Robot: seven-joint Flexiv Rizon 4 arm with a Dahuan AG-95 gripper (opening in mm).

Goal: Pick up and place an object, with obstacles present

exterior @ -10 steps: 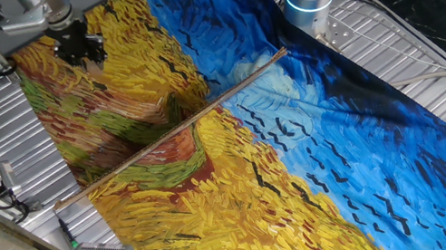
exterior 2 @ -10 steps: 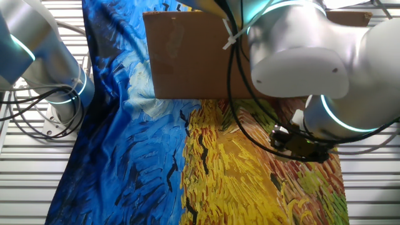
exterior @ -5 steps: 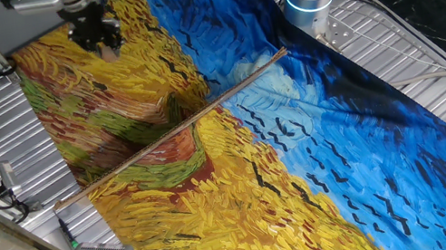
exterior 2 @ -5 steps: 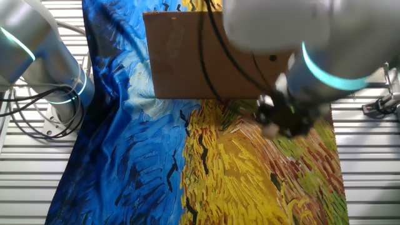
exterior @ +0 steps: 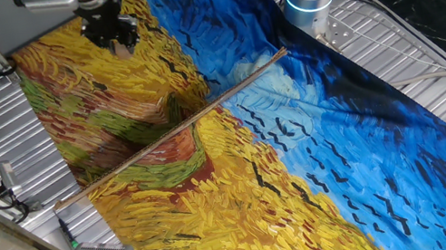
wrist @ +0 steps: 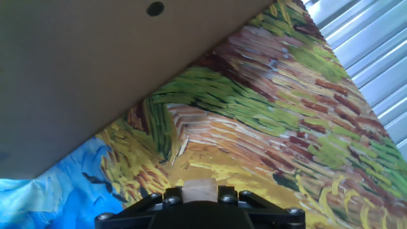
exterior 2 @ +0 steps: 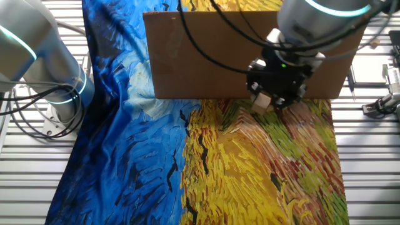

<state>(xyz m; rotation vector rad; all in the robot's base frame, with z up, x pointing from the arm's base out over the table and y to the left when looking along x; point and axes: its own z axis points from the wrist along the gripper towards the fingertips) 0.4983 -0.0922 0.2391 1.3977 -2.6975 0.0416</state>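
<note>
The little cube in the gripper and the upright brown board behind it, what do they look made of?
The cube, shut in the gripper, looks like pale unfinished wood: tan, matte, no shine. The board looks like plain cardboard or fibreboard: flat, dull, even brown; which one isn't clear.

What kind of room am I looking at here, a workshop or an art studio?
Probably a robot test bench: a white robot arm stands on a ribbed metal table, and a Van Gogh-style painted cloth serves as the work surface.

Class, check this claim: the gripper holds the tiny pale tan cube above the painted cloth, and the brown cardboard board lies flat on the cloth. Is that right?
Not quite. The two-finger gripper does hold the tiny pale tan wooden cube above the painted cloth, but the brown cardboard board stands upright on edge across the cloth, not flat. The other fixed view shows this.
</note>
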